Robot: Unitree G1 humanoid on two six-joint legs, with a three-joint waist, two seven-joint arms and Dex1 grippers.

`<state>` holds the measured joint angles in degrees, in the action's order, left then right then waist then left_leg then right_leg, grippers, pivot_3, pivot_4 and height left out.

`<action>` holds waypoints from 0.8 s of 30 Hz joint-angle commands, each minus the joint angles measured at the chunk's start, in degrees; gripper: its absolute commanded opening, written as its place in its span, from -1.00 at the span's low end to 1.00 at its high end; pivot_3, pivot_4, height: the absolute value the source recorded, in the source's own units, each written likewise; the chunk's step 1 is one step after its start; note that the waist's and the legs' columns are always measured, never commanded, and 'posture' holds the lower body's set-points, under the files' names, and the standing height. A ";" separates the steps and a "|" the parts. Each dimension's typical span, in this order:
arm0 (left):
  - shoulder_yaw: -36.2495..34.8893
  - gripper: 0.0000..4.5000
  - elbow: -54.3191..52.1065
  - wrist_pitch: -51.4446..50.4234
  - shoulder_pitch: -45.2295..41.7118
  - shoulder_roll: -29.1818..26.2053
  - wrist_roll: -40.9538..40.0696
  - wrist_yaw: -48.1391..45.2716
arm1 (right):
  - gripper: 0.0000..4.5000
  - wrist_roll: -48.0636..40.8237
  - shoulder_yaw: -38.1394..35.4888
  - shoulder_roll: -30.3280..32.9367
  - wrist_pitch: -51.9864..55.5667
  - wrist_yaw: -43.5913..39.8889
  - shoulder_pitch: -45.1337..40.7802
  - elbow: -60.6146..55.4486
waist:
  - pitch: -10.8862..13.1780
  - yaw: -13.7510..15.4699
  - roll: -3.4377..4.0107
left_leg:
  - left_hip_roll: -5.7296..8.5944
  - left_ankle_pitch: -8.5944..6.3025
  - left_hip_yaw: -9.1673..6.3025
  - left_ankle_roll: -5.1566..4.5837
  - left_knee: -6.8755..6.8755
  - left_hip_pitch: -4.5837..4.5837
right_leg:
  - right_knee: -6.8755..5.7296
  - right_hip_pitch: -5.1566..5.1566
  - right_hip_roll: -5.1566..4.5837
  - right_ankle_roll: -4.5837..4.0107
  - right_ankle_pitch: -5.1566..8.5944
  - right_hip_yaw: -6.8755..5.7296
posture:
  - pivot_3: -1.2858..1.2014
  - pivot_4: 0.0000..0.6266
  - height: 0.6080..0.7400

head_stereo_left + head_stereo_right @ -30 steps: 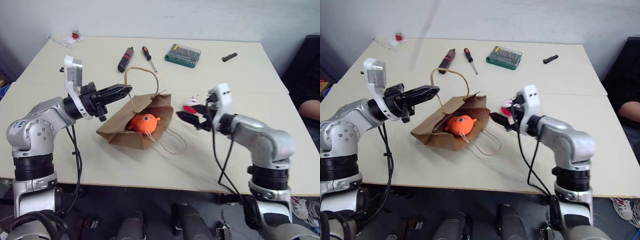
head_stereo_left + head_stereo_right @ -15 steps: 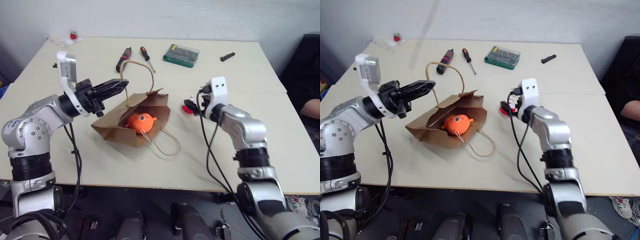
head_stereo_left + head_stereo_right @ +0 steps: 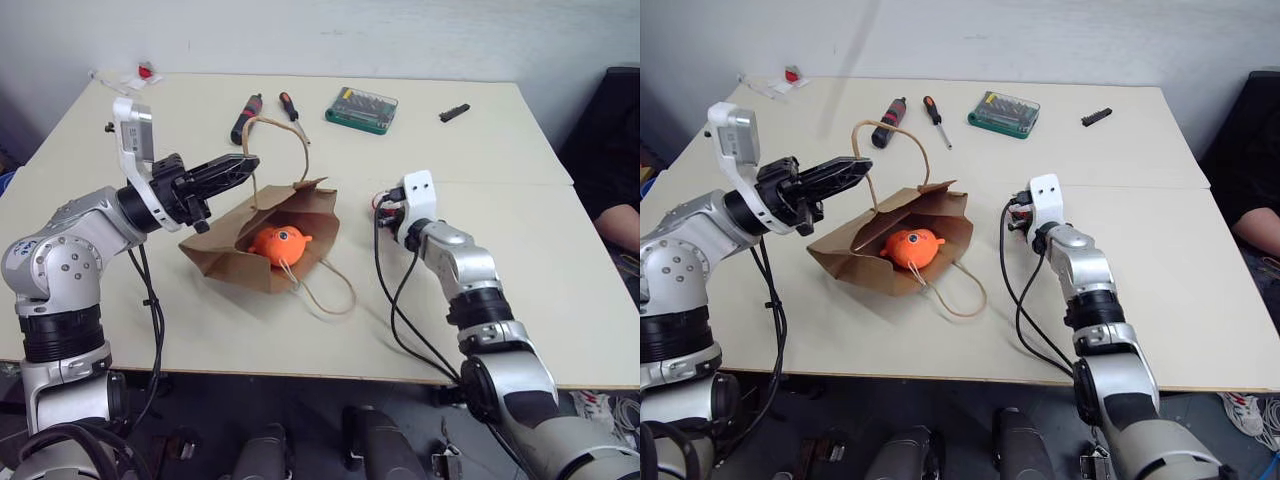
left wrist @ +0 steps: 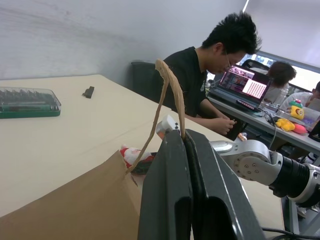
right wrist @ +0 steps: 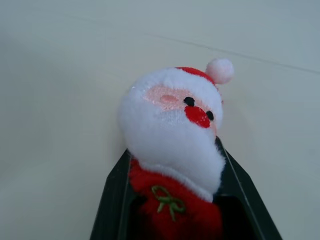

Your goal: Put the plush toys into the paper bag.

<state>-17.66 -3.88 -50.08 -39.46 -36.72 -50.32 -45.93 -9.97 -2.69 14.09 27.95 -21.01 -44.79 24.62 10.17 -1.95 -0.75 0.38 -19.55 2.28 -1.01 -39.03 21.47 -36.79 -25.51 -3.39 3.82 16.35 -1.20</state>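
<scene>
Black fingers of the right gripper (image 5: 172, 200) stand on both sides of the red-and-white plush (image 5: 172, 130), a small Santa figure, and they seem to be closed on its red body, though from the head views the toy is almost hidden behind the wrist, so I say this with some care. This toy lies on the table (image 3: 520, 260), just to the right of the paper bag (image 3: 262, 245), at the middle of the scene. The left gripper (image 3: 232, 170) is shut on one cord handle (image 3: 283, 135) of the bag and holds it up above the table, probably so that the mouth of the bag is kept open and turned toward the right arm. The orange plush (image 3: 277, 242) is already inside the mouth of the bag, and the second handle lies loose on the near side. Far on the table are two screwdrivers (image 3: 268, 112) and a green bit case (image 3: 361, 109), well apart from the work.
</scene>
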 commanded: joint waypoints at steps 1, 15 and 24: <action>-0.84 -1.00 -2.43 0.30 -0.22 -0.61 -1.53 -0.33 | -0.79 -9.59 2.68 4.10 10.66 -11.69 5.67 -21.88 | 0.00 0.22 0.00 | 0.00 0.00 0.00 0.00 0.00 0.01 | 0.01 0.00 0.00 0.00 0.00 0.00 | 0.03 -0.52 1.00; 3.18 -1.00 -1.77 2.00 -1.35 1.65 -0.15 -1.40 | -0.79 -9.34 23.37 1.64 12.50 -24.57 -3.72 -28.13 | 0.00 0.19 0.01 | 0.00 0.00 -0.04 0.01 -0.01 -0.08 | -0.04 0.01 -0.01 -0.03 0.02 -0.01 | 0.03 -0.52 1.00; 4.14 -1.00 -2.68 2.58 -3.68 6.12 -0.56 1.88 | -0.79 -0.56 25.13 -5.65 -1.32 -25.38 -11.31 -7.07 | 0.00 -0.15 0.00 | 0.02 -0.01 -0.04 0.00 -0.02 -0.01 | 0.01 -0.01 -0.02 -0.02 0.01 -0.05 | 0.03 -0.52 1.00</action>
<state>-12.86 -4.15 -48.55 -42.44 -30.54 -50.21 -44.34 -11.14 23.50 9.27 28.92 -46.01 -53.98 16.60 10.17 -2.09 -0.75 0.40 -19.56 2.24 -1.01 -39.06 21.46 -36.78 -25.52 -3.40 3.80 16.37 -1.25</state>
